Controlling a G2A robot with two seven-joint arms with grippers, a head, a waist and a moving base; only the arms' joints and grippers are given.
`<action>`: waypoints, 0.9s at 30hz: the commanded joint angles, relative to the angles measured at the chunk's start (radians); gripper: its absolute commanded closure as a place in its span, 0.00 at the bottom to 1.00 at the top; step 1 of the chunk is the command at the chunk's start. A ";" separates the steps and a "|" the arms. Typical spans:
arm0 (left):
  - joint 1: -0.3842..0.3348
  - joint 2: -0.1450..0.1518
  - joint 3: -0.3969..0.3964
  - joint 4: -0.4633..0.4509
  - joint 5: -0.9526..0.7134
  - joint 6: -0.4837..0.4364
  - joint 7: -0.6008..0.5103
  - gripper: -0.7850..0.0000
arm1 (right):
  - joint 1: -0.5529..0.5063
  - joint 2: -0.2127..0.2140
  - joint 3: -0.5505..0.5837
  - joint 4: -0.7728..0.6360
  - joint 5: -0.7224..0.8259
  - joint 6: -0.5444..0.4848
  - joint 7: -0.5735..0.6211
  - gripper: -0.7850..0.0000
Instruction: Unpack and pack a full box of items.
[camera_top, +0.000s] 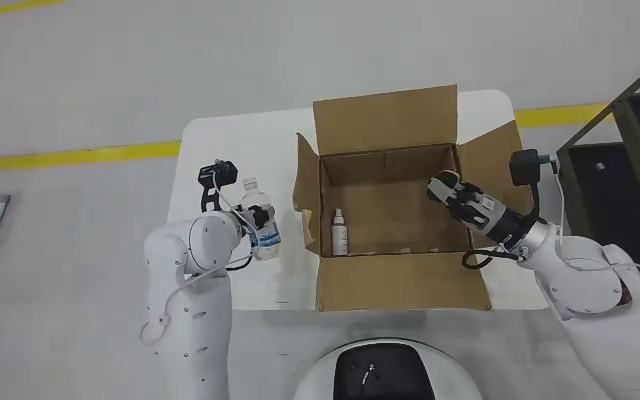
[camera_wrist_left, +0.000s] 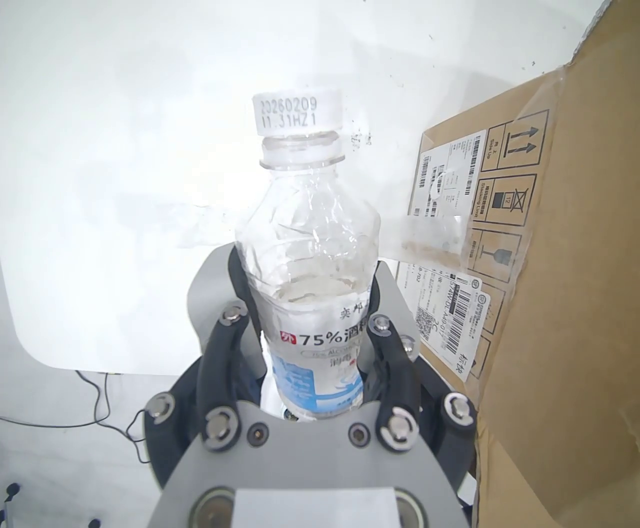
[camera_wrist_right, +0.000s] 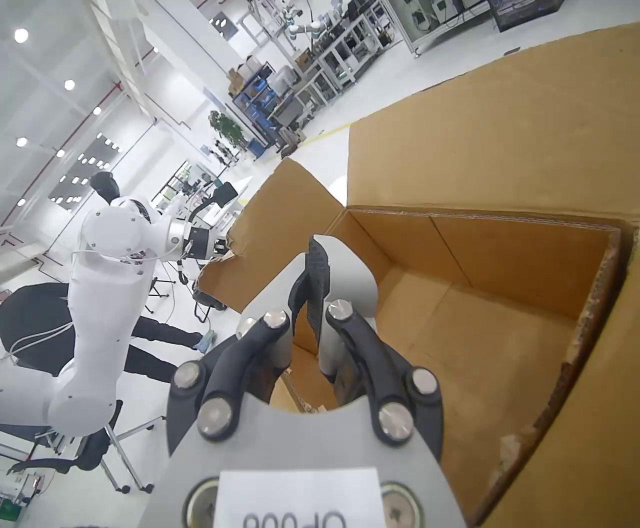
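1. My left hand (camera_wrist_left: 307, 285) pinches a clear bottle (camera_wrist_left: 305, 235) around its labelled middle, one finger on each side. The bottle's white cap (camera_wrist_left: 297, 112) points away from my wrist.
2. That hand and the bottle are over the white table (camera_top: 230, 140), just beside the left flap (camera_top: 306, 190) of the open cardboard box (camera_top: 400, 285) and outside it.
3. I cannot tell whether the bottle touches the table.
4. My right hand (camera_wrist_right: 315, 272) has its fingers pressed together with nothing between them. It sits at the right side of the box, just inside the opening.
5. On the box floor, against the left wall, lies what looks like a small white spray bottle (camera_top: 339, 232), well apart from my right hand.
6. The box's flaps stand spread outward.
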 joint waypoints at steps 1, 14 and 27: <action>0.008 0.002 0.021 0.001 0.050 -0.001 0.034 1.00 | -0.003 0.001 -0.009 -0.007 -0.008 -0.006 0.015 1.00; -0.007 0.016 0.166 0.154 0.415 -0.181 0.028 1.00 | 0.116 -0.015 -0.173 0.027 -0.073 0.303 0.183 1.00; -0.179 0.029 0.070 0.420 0.286 -0.355 0.048 1.00 | 0.281 -0.029 -0.214 0.103 -0.053 0.355 0.179 1.00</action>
